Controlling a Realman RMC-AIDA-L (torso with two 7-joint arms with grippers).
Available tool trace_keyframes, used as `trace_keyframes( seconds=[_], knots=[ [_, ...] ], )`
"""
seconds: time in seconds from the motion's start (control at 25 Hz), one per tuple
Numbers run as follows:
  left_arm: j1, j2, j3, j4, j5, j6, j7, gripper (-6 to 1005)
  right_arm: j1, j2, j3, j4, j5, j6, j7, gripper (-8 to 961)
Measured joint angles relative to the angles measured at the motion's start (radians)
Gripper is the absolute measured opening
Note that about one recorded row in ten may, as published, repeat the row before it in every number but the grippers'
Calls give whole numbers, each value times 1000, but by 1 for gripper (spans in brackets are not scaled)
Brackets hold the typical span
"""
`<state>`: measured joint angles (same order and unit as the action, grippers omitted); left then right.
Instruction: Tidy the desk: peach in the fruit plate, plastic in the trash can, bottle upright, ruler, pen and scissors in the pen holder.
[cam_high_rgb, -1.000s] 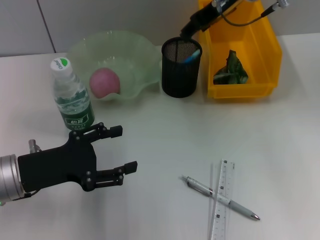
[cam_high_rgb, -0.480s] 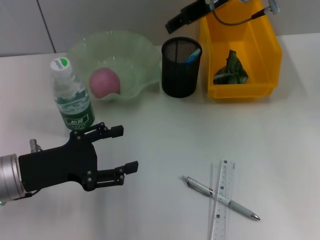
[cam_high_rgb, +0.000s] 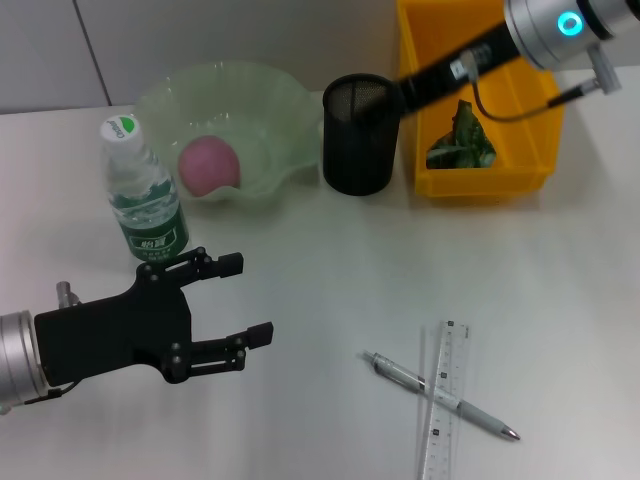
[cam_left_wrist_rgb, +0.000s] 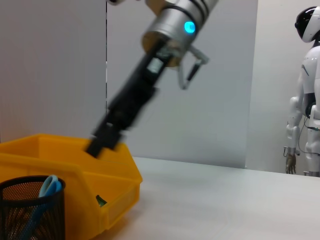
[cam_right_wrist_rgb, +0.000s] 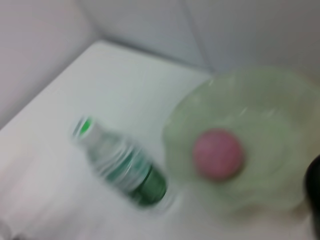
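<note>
Swinging clear of the pen holder (cam_high_rgb: 360, 135), my right fingers (cam_high_rgb: 412, 88), state unclear; scissors (cam_left_wrist_rgb: 49, 186) dropped. Left fingers (cam_high_rgb: 238, 298) spread, idle. Next: pen (cam_high_rgb: 440, 395) and ruler (cam_high_rgb: 441, 400).

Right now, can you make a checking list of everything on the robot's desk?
Surface: white desk.
Job's things: peach in plate; bottle upright; scissors in holder; green plastic in bin; pen lying across ruler, both on the desk.
Clutter: nothing seen.
Grippers: left gripper open, empty, near the bottle; right gripper by the holder's rim.
Cables: one on the right arm.
Surroundings: white humanoid standing behind.
</note>
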<state>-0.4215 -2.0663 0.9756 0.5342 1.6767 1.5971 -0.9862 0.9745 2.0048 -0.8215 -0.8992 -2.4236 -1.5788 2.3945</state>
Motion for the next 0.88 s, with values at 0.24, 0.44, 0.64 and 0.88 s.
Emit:
trace_keyframes(
  seconds=[0.24, 0.44, 0.64, 0.88],
  knots=[
    [1, 0, 0, 0, 1, -2, 0, 841, -2, -2, -66, 0, -6, -112, -115, 678],
    [1, 0, 0, -1, 5, -2, -3, 842, 11, 11, -231, 10, -9, -107, -250, 679],
    [3, 0, 8, 2, 7, -9, -68, 842, 26, 42, -336, -52, -29, -119, -419, 679],
    [14, 4, 7, 19, 9, -38, -165, 841, 54, 48, -395, -122, -67, -205, -671, 679]
  ],
)
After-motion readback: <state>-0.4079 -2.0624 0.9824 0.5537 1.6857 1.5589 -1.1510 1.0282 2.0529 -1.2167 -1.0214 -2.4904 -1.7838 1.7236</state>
